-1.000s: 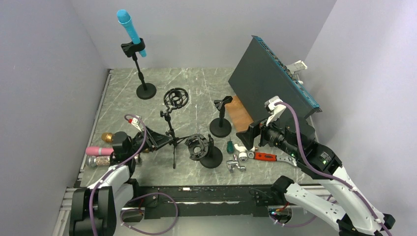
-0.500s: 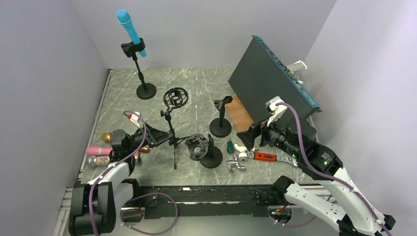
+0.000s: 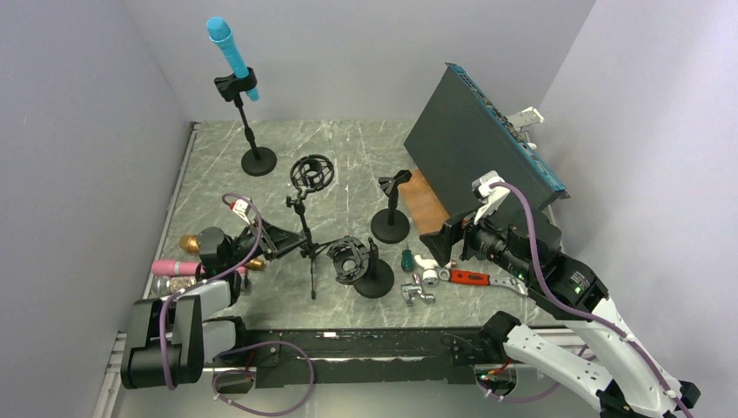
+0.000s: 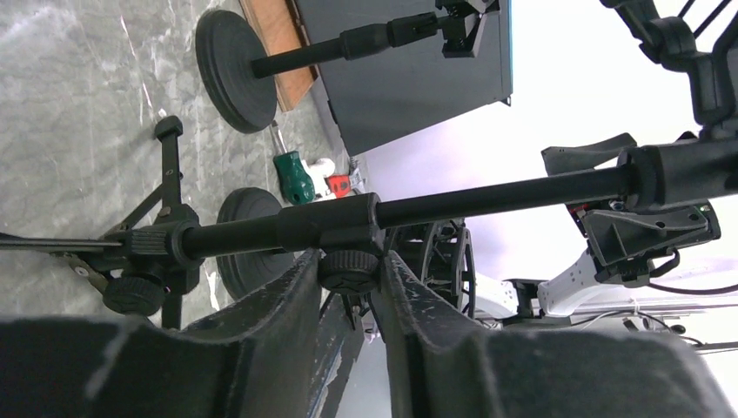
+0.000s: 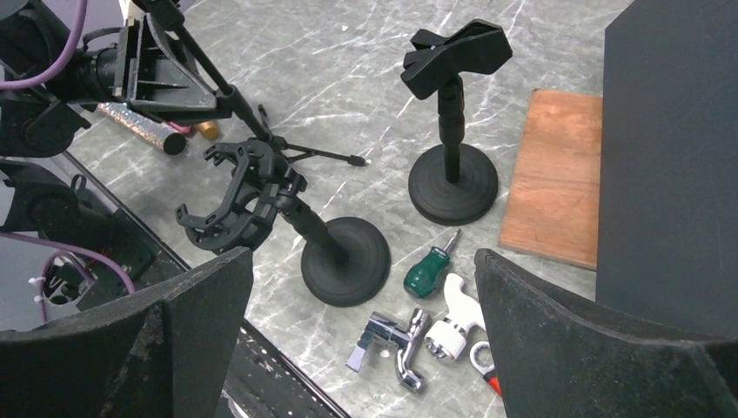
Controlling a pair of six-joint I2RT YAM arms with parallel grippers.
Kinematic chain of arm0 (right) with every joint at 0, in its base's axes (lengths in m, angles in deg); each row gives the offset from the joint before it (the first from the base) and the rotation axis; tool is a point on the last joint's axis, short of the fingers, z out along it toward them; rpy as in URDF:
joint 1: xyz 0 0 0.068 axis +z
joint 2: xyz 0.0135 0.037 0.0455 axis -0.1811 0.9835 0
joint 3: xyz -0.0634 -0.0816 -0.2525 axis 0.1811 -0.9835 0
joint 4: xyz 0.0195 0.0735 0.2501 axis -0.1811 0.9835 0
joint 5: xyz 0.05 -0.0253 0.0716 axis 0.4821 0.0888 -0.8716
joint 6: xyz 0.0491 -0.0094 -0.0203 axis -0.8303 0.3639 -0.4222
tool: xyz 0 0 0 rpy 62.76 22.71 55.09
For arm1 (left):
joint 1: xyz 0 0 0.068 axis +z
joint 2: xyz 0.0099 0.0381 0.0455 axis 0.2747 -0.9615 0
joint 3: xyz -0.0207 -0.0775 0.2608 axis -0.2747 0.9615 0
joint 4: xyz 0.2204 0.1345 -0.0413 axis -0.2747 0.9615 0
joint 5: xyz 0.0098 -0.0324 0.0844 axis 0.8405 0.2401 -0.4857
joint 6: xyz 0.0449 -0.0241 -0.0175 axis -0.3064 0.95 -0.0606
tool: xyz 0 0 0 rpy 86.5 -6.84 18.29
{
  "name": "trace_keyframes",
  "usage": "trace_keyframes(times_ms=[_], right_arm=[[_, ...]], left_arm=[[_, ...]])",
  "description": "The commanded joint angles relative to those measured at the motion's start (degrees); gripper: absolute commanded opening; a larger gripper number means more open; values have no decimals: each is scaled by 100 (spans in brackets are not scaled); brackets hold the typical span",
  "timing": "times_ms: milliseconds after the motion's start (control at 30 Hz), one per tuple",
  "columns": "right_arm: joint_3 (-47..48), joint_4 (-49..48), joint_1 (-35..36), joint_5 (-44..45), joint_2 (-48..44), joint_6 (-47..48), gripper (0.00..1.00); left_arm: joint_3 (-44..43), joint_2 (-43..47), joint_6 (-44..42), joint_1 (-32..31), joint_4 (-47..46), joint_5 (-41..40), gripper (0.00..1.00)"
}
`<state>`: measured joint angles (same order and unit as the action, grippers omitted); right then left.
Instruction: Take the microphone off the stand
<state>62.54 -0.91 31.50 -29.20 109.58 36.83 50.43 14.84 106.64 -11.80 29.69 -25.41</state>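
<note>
A blue microphone (image 3: 230, 50) sits tilted in the clip of a tall round-based stand (image 3: 258, 159) at the back left, far from both grippers. My left gripper (image 3: 275, 236) lies low at the left. In the left wrist view it (image 4: 350, 258) is shut on the clamp knob (image 4: 348, 277) of a black tripod stand (image 4: 287, 228) that carries an empty shock mount (image 3: 311, 172). My right gripper (image 3: 438, 247) hangs wide open above the tools; in its wrist view the gripper (image 5: 361, 261) holds nothing.
Pink (image 3: 172, 266), gold (image 3: 189, 242) and glittery (image 3: 174, 285) microphones lie at the left edge. An empty clip stand (image 3: 391, 222), a shock-mount stand (image 3: 365, 270), a green screwdriver (image 5: 428, 272), a chrome tap (image 5: 396, 344), a leaning black panel (image 3: 479, 139) and a wooden board (image 5: 557, 174) fill the middle and right.
My left gripper's jaws have narrowed onto the tripod stand's knob, and that arm has risen slightly. The right arm has barely moved.
</note>
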Motion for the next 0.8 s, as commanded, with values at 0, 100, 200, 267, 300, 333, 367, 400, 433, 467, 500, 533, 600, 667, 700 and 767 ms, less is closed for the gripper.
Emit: trace_keyframes(times_ms=[0, 100, 200, 267, 300, 333, 367, 400, 433, 467, 500, 533, 600, 667, 700, 767], right_arm=[[53, -16, 21, 137, -96, -12, 100], [34, -24, 17, 113, -106, -25, 100], [39, -34, 21, 95, -98, -17, 100], [43, -33, 21, 100, -90, -23, 100], [39, -33, 17, 109, -82, -15, 100], [42, -29, 13, 106, -81, -12, 100], [36, -36, 16, 102, -75, -12, 100], [34, -41, 20, 102, -68, -12, 100], [28, -42, 16, 102, -59, -12, 100], [25, -36, 21, 103, -50, -12, 100], [21, -41, 14, 103, -42, -12, 100], [21, -42, 15, 96, -31, -12, 100], [17, -51, 17, 79, -19, -12, 100], [17, -60, 15, 77, -15, -14, 100], [22, -74, 11, 81, -5, -19, 100], [45, -77, 12, 69, 12, -23, 100]], left_arm=[[-56, -163, 367, -25, -1088, 41, 32], [-7, -261, 489, -21, -1231, 11, 23], [57, -370, 571, -21, -1274, -22, 6], [133, -476, 760, -19, -1406, -75, 0], [177, -545, 914, -19, -1484, -114, 0], [249, -630, 1097, -19, -1604, -187, 0], [330, -715, 1441, -20, -1787, -285, 0], [424, -798, 1776, -19, -1994, -406, 0], [510, -893, 2119, -19, -2199, -527, 0], [579, -982, 2431, -19, -2396, -618, 0], [654, -1075, 2764, -20, -2529, -701, 0], [716, -1192, 3059, -24, -2773, -799, 0], [924, -1360, 3652, -19, -3184, -983, 0], [1035, -1527, 4181, -24, -3579, -1142, 0], [1086, -1640, 4414, -22, -3799, -1268, 0], [1127, -1800, 4746, -28, -4022, -1422, 0]])
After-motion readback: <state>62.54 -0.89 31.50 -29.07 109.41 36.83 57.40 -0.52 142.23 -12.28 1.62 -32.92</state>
